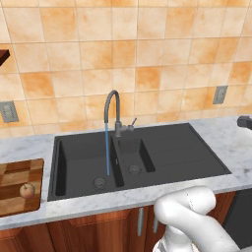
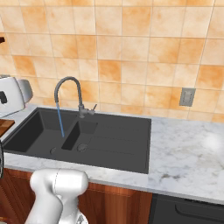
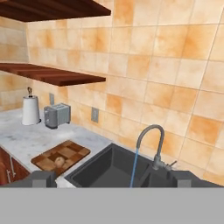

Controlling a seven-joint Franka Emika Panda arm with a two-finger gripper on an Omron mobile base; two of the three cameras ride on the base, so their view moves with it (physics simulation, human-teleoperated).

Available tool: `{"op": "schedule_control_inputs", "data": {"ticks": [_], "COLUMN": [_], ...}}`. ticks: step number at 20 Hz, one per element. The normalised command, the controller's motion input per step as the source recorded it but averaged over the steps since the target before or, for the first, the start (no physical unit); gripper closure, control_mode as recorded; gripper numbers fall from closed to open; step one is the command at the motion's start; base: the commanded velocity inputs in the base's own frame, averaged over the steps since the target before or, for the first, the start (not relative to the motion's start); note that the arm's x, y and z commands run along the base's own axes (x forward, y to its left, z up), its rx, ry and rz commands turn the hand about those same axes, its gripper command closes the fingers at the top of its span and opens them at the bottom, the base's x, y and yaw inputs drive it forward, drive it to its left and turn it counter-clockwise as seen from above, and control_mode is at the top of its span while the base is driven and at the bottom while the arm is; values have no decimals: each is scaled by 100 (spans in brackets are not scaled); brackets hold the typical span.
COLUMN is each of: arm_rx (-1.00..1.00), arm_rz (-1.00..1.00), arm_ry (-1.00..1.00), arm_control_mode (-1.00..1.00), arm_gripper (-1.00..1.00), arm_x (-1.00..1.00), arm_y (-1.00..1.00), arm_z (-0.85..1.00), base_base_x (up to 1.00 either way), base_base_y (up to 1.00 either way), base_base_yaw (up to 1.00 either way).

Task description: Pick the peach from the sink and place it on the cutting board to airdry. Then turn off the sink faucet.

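While water runs, peach [image 1: 27, 190] on cutting board [image 1: 15, 173]

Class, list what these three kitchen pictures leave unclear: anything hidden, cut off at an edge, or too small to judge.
- Cutting board: left base view, cut off by the left edge.
- Faucet lever position: small in every view, so its setting is unreadable, though water runs.
- Gripper: hand view, the tips' lower parts are cut off, so its opening is unclear.
- Peach: too small to tell if wet.

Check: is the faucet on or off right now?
On. A blue stream runs from the sink faucet spout down into the sink left basin.
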Motion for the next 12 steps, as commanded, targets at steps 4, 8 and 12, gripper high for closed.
{"op": "schedule_control_inputs", "data": {"ticks": [4,8,12], "arm_rx": [2,0,0], "arm_rz": [0,0,0], "arm_ry": [-4,-4,-1], "arm_control_mode": [-100,-100,-100], "arm_gripper": [-100,-100,-100], "arm_x": [8,9,20], "arm_y": [-13,-33,-24], "arm_z": [-42,-34,-33], "base_base_x": [0,0,0], "base_base_y": [0,0,0], "base_base_yaw": [0,0,0]}}
